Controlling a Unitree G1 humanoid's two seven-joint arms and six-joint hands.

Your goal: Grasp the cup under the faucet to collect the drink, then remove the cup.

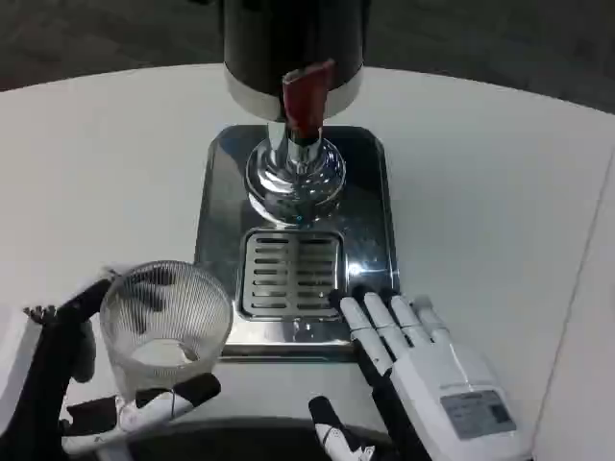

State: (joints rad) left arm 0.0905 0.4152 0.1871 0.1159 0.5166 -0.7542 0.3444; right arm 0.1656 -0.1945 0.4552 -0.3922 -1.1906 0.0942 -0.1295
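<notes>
Gripping the clear ribbed cup (165, 317) upright, the left hand (91, 384) holds it over the desk (500, 192), left of the grated drip tray (291, 274); the faucet (306, 96) lies ahead-right. The right hand (437, 370) hovers open, fingers above the tray's edge.

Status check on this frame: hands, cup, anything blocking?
Left robot hand holds cup, off the tray's left edge. Right robot hand open, fingers above tray corner. Grate under faucet clear.
</notes>
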